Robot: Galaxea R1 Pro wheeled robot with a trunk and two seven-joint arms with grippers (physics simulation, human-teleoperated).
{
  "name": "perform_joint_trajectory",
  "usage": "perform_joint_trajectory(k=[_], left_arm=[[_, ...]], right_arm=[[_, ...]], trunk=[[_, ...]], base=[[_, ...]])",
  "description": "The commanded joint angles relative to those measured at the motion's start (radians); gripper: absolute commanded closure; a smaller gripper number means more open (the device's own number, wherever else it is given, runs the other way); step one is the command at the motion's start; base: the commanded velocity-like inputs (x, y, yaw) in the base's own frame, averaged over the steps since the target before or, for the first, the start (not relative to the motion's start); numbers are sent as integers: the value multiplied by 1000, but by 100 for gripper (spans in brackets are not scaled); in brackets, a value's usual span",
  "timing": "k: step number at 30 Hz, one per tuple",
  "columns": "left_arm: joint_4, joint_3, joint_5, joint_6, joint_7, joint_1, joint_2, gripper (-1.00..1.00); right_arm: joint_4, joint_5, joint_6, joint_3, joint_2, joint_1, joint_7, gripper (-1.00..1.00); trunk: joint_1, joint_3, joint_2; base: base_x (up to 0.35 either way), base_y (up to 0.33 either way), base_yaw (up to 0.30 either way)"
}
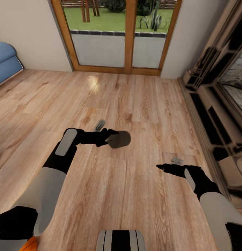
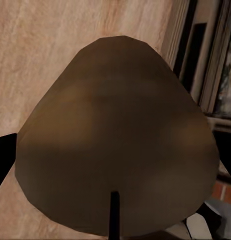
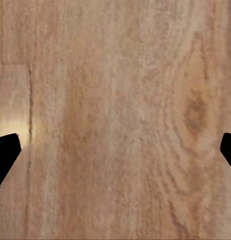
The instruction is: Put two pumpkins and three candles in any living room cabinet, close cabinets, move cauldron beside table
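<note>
Candle sits pinched in the left gripper, just left of centre in the head view, held above the light plank floor. It reads as a stubby dark tan cylinder w/ its flat end facing the camera. In the left wrist view the same candle takes up most of the frame, brownish, w/ a thin dark wick line at its lower edge; black fingertips show at the left edge, pressed against its side. Behind it in that view: floor planks, plus a strip of dark frame and a bit of red brick at the lower right.

Right gripper hangs lower right of centre in the head view, pointing toward frame left, nothing in it. Right wrist view shows its two black fingertips at opposite edges of the frame, spread wide apart, bare wood floor between them.

Upper centre of the head view: wood-framed glass doors w/ lawn and plants outside. Blue sofa corner at upper left. Down the right edge runs a fireplace w/ a beige and black surround and a stone-lined opening. Robot's trunk shows at bottom centre, grey-white arm segments at both lower corners.
</note>
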Motion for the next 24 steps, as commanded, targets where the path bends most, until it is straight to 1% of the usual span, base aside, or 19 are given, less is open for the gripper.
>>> perform_joint_trajectory(k=[1,3,6,9,10,11,12,13,14,16,24], left_arm=[[0,0,8,0,-3,0,0,100],[0,-1,18,0,-8,0,-2,100],[-1,-1,22,1,-22,0,-5,100],[0,-5,22,2,-82,0,-5,100],[1,-15,22,2,-106,0,-4,100],[1,-34,22,2,-127,0,-2,100],[-1,-73,22,1,-153,0,1,100],[-4,-123,24,-1,-178,-1,3,100],[-5,-132,24,-1,-182,-1,3,100],[-6,-145,25,-2,-188,-1,3,100],[-4,-148,25,-2,-190,-1,4,100]], right_arm=[[1,0,0,0,1,0,0,-100],[4,1,0,1,3,0,0,-100],[5,1,0,0,3,0,0,-100],[3,1,0,0,2,0,2,-100],[3,1,0,0,2,0,2,-100],[2,1,0,0,3,0,2,-100],[2,0,0,0,3,0,2,-100],[2,-1,0,0,2,0,3,-100],[2,-1,0,0,2,0,3,-100],[2,-1,0,0,3,0,3,-100],[3,-1,0,0,2,0,3,-100]], trunk=[[0,4,0],[-1,12,1],[-3,23,1],[-4,35,2],[-4,39,2],[-5,43,3],[-5,47,3],[-6,50,3],[-6,54,3],[-7,62,4],[-11,93,6]], base=[[0,0,0],[0,0,0],[0,0,0],[0,0,0],[0,0,0],[0,0,0],[0,0,0],[0,0,0],[0,0,0],[0,0,0],[0,0,0]])
